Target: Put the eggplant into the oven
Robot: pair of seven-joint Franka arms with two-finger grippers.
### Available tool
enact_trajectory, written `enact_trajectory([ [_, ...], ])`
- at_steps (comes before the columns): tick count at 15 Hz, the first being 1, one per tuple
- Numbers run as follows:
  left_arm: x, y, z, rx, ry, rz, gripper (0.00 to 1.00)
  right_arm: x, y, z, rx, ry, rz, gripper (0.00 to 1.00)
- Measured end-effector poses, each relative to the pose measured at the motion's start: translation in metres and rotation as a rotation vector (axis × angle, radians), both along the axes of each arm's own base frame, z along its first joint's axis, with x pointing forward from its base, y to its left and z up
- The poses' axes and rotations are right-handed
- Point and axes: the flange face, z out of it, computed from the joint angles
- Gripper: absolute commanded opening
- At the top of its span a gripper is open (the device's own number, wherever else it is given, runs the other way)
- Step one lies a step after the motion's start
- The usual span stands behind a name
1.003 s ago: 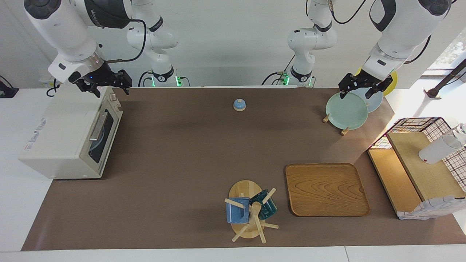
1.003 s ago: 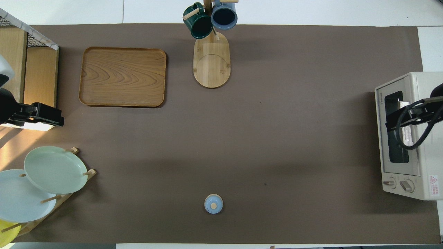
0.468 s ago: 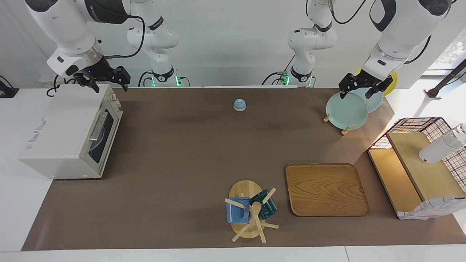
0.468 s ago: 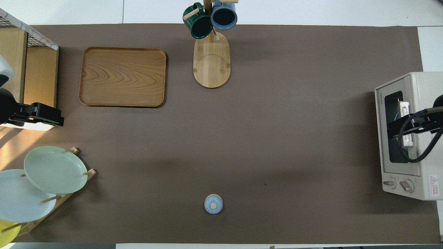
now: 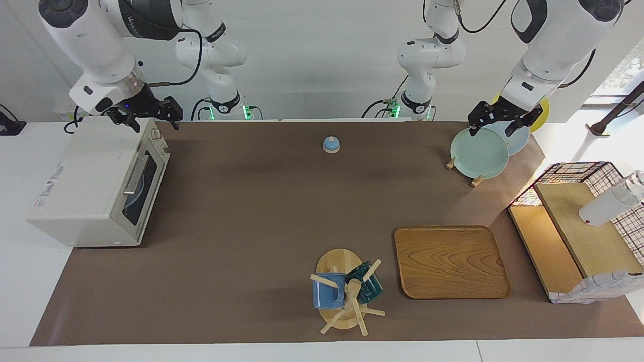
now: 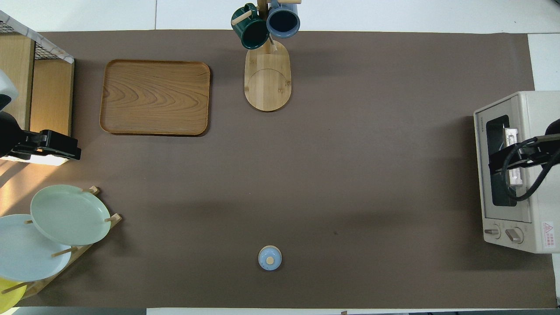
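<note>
The off-white oven (image 5: 85,176) stands at the right arm's end of the table with its dark glass door shut; from overhead the oven (image 6: 536,105) shows its door and knobs. The eggplant is out of view in both views. My right gripper (image 5: 153,123) hangs open just above the oven's top corner nearest the robots, holding nothing; from overhead the right gripper (image 6: 496,161) covers part of the door. My left gripper (image 5: 490,131) waits open and empty over the plates in the rack, and from overhead the left gripper (image 6: 72,151) shows at the edge.
A small blue bell (image 5: 330,145) sits mid-table near the robots. A plate rack (image 5: 474,180) holds a green plate (image 5: 478,153) and others. A wooden tray (image 5: 450,261), a mug tree (image 5: 344,291) and a wire shelf (image 5: 578,226) stand farther out.
The right gripper has shifted slightly above the oven's top, up and back down. The left arm has not moved.
</note>
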Motion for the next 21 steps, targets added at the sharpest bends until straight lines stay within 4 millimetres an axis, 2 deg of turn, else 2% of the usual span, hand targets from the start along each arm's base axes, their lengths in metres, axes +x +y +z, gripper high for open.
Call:
enact_trajectory([
  [12, 0.000, 0.000, 0.000, 0.000, 0.000, 0.000, 1.00, 0.004, -0.010, 0.023, -0.001, -0.056, -0.026, 1.00],
  [21, 0.000, 0.000, 0.000, 0.000, 0.000, 0.000, 1.00, 0.008, -0.011, 0.023, -0.002, -0.063, -0.028, 1.00],
])
